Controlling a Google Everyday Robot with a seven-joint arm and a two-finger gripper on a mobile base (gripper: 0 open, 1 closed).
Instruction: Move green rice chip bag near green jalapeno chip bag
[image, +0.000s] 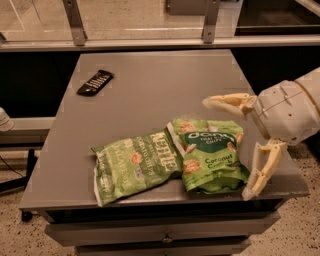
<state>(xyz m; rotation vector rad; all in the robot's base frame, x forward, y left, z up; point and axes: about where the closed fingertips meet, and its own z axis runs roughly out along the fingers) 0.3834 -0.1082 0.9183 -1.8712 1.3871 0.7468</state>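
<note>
Item 1: gripper (227, 148), at the table's right front corner; jaws spread wide and holding nothing, one finger (227, 101) above the far edge of the bag, the other (260, 172) at the table's front edge beside it.
Item 2: green rice chip bag (210, 157), lay flat on the grey table (165, 85) between the fingers, its left edge touching the white end of item 3.
Item 3: green jalapeno chip bag (132, 167), lay flat at front left of centre.
Item 4: flat black object (95, 82), far left, well apart from both bags.
</note>
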